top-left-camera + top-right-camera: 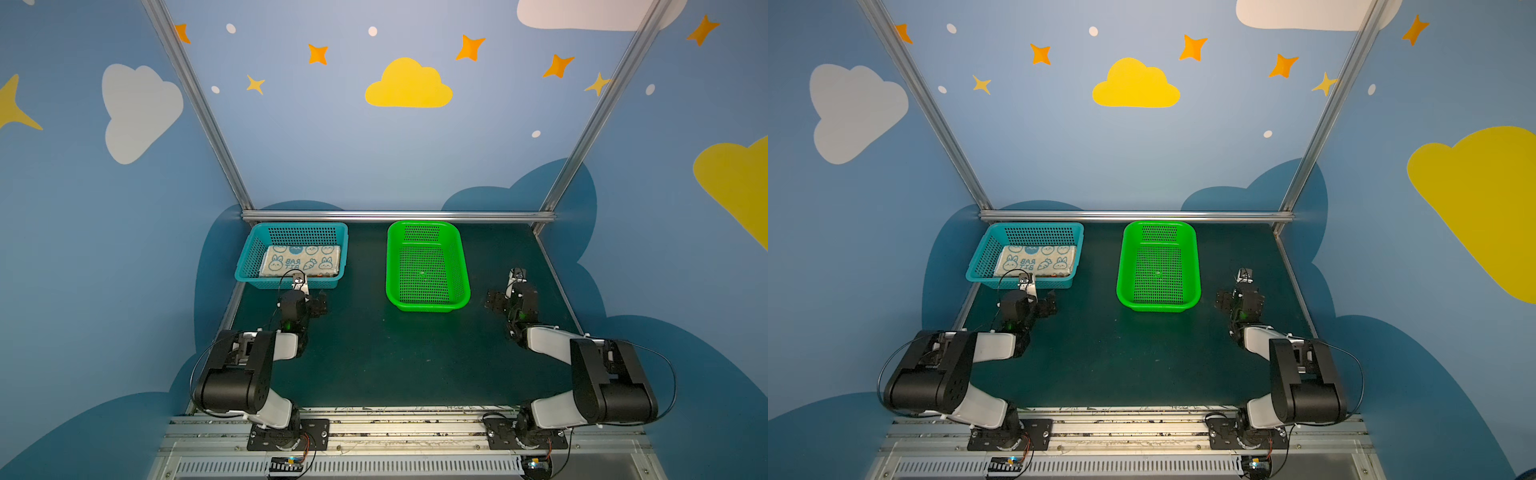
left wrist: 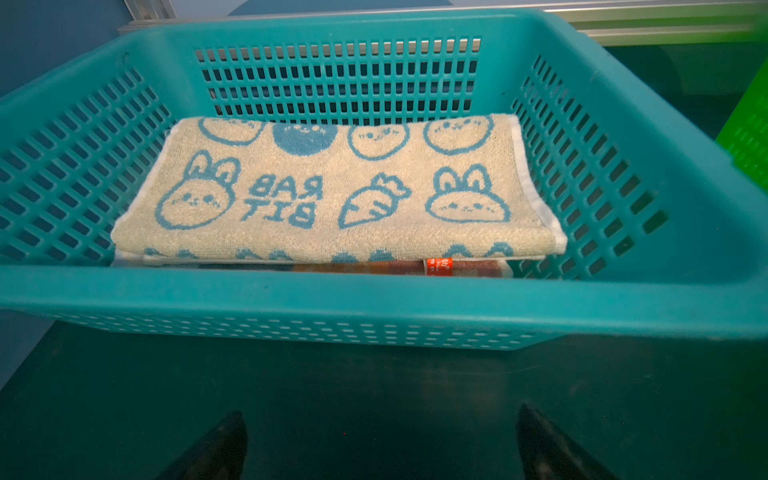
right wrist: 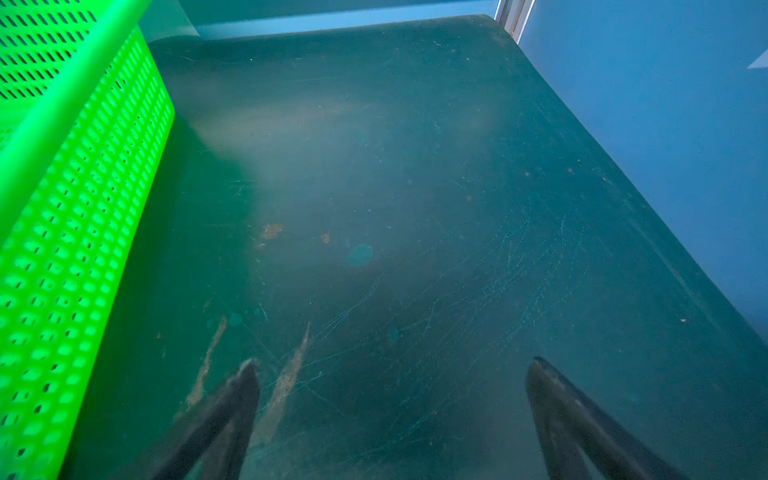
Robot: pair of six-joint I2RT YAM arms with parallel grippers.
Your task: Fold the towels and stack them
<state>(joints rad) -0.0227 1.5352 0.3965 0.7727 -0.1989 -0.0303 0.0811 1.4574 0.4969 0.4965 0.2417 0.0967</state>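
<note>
The towels (image 1: 301, 261) (image 1: 1036, 261) lie folded in a flat stack inside the teal basket (image 1: 266, 283) at the back left. On top is a cream towel (image 2: 332, 195) with blue rabbits, a carrot and "RABBIT" lettering. Under it an orange edge of another towel (image 2: 374, 268) with a small red tag shows. My left gripper (image 2: 380, 415) (image 1: 300, 289) is open and empty, low over the mat just in front of the basket's near wall. To the right of the green basket, my right gripper (image 3: 392, 363) (image 1: 517, 278) hangs open over bare mat, holding nothing.
An empty green basket (image 1: 428, 306) (image 3: 83, 208) stands at the back middle. The dark green mat (image 1: 395, 357) ends at an aluminium rail (image 1: 399, 215) at the back and blue walls on both sides. Both arm bases sit at the front edge.
</note>
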